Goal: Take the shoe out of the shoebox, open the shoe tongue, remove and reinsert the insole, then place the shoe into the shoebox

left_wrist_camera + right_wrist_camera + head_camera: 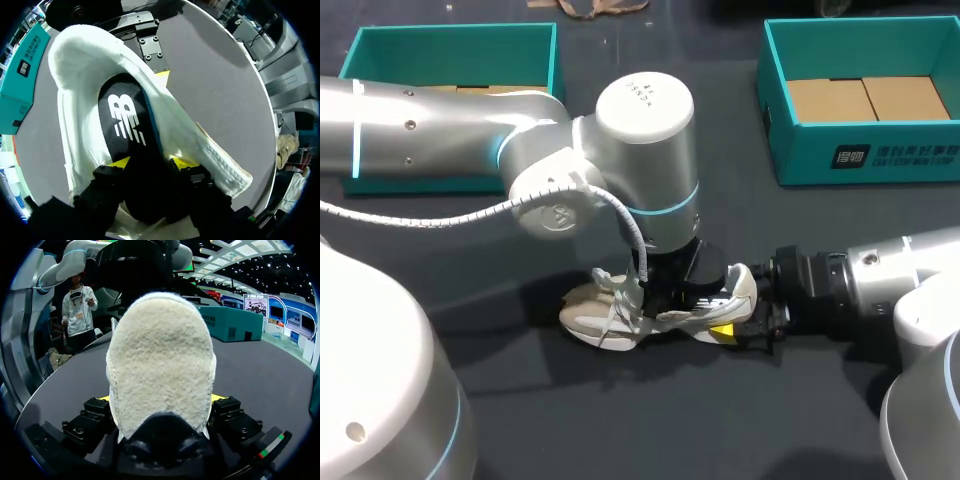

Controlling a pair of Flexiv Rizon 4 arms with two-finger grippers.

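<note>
A cream shoe (595, 315) with white laces lies on its sole on the dark table, toe towards my left arm's side. My left gripper (670, 290) comes down from above into its opening. In the left wrist view the left gripper (151, 162) stands open inside the fleece-lined shoe (195, 140), its yellow tips on either side of the black insole (127, 125) with a white logo. My right gripper (745, 325) comes in level from the right. The right gripper (160, 399) is shut on the fleecy heel (160, 355), one finger on each side.
A teal shoebox (800, 155) with a brown cardboard floor stands open at the back right. A second teal box (450, 55) stands at the back left, partly behind my left arm. Bare dark table lies in front of the shoe.
</note>
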